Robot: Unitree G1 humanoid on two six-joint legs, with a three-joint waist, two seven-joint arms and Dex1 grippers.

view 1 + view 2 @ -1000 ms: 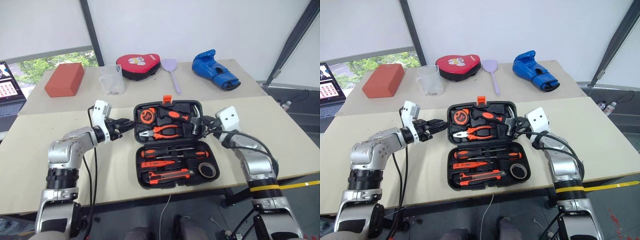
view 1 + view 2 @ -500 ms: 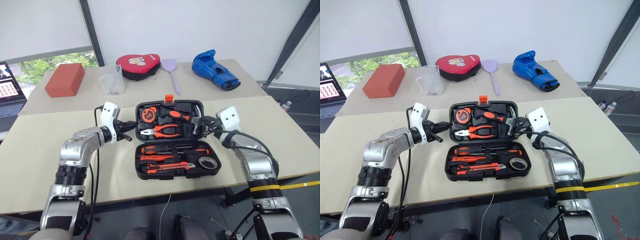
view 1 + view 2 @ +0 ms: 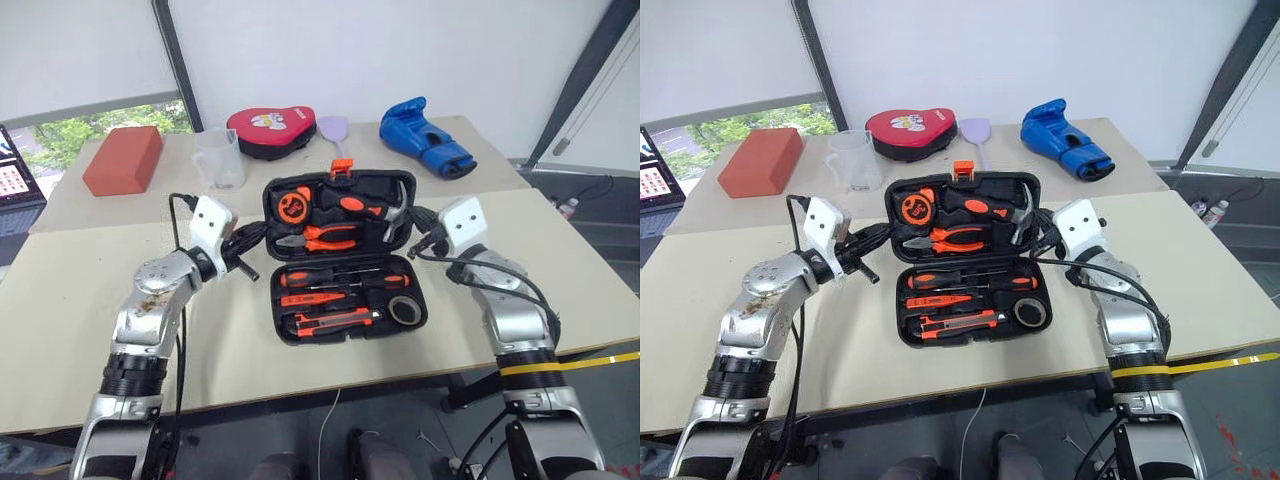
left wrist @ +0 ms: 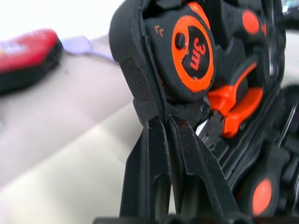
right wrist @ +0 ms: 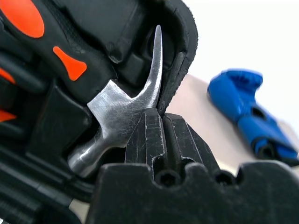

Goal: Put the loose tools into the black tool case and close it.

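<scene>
The black tool case (image 3: 345,338) lies open on the near table, its lid (image 3: 340,190) tilted up with an orange latch (image 3: 342,168) on top. In the bottom half lie two black-and-orange screwdrivers (image 3: 345,278), the orange tester (image 3: 315,298), the utility knife (image 3: 330,320) and the tape roll (image 3: 404,310). Pliers, a hammer (image 5: 117,112) and a tape measure (image 4: 191,56) sit in the lid. My left gripper (image 3: 262,232) is shut on the lid's left rim (image 4: 140,93). On the lid's right rim (image 5: 180,70) my right gripper (image 3: 412,240) is shut as well.
On the far table stand a red block (image 3: 123,160), a clear measuring cup (image 3: 220,157), a red padded mitt (image 3: 265,130), a purple spatula (image 3: 333,128) and a blue boxing glove (image 3: 425,135). A laptop (image 3: 15,180) is at the far left.
My left gripper was open beside the lid; it has rolled and closed on the left rim. Both hands have risen and the lid has tilted up a little further.
</scene>
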